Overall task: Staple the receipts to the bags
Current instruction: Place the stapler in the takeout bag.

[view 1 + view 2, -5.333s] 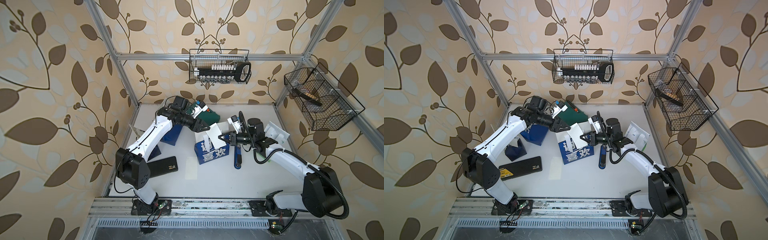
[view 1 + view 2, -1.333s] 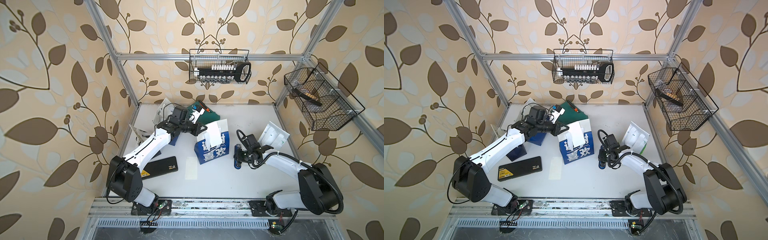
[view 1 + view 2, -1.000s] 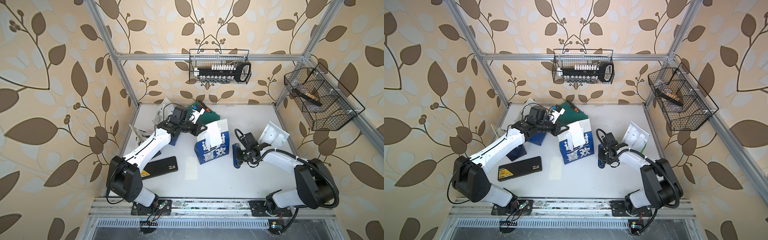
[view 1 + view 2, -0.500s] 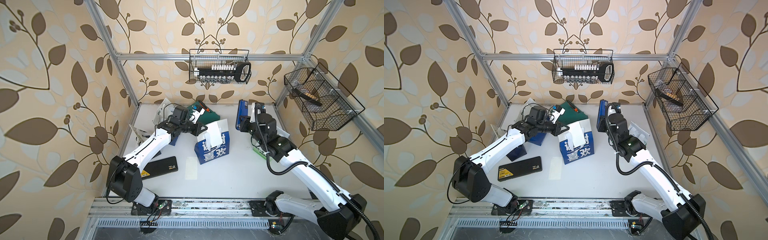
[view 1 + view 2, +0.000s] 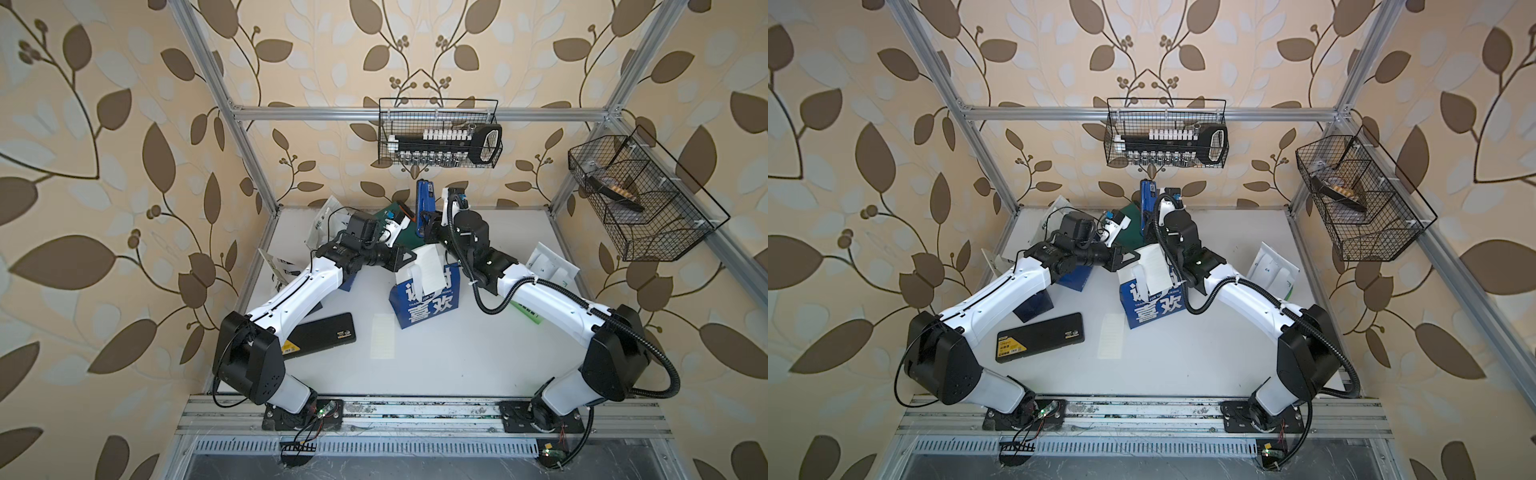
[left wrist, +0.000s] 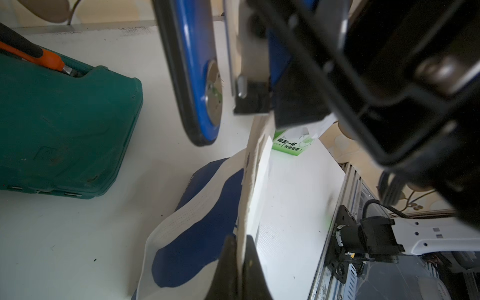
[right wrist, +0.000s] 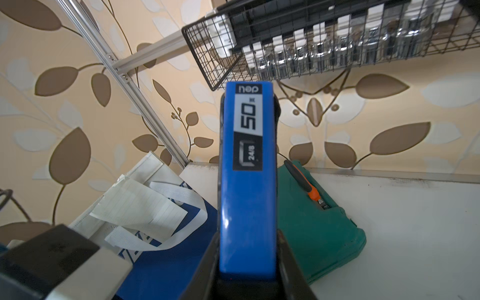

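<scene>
A white table [image 5: 457,357] sits inside an aluminium frame [image 5: 415,113], with leaf-patterned wallpaper [image 5: 104,166] on all sides. At the table's back edge, left of middle, lies a dark green case [image 7: 319,233] — an orange-and-black handle [image 7: 313,192] rests on top of it. A flat black case [image 5: 320,338] with a yellow label lies near the left edge, toward the front. A wire basket [image 5: 385,124] hangs at the back wall and holds a black socket rack [image 5: 444,143]. Another basket [image 5: 665,232] hangs at the right wall — something dark lies inside, too small to tell.
</scene>
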`<state>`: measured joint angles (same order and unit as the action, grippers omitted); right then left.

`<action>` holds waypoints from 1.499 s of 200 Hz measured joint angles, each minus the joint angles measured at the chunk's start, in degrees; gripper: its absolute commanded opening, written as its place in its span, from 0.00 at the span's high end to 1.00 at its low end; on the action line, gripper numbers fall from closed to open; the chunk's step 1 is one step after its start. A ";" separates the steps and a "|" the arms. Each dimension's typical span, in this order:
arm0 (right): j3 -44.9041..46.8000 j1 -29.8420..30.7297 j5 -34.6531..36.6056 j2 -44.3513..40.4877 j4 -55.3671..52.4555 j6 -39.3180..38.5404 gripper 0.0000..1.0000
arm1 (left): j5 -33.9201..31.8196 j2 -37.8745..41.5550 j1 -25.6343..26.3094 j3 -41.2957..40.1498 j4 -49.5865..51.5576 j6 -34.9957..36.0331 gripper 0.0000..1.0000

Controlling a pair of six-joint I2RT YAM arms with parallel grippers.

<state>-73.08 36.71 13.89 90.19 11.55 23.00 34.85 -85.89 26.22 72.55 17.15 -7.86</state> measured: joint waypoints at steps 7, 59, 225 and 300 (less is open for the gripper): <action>0.00 0.37 0.02 0.00 -0.04 -0.13 1.00 | 0.02 0.02 0.09 0.00 -0.20 -0.28 1.00; 0.07 3.98 0.15 -1.88 -0.92 -1.97 1.00 | -1.44 0.00 0.13 0.00 -0.79 -1.81 1.00; 3.91 4.13 3.74 -3.43 2.54 -6.58 1.00 | -2.34 0.00 0.13 0.00 -0.90 -3.15 1.00; 3.91 4.04 2.54 -2.14 1.75 -6.34 1.00 | -2.40 0.00 0.13 0.00 -0.90 -3.17 1.00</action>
<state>-69.17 40.75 16.43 88.05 13.30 16.67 32.45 -85.89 26.35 72.55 16.25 -11.03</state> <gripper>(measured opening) 0.274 0.057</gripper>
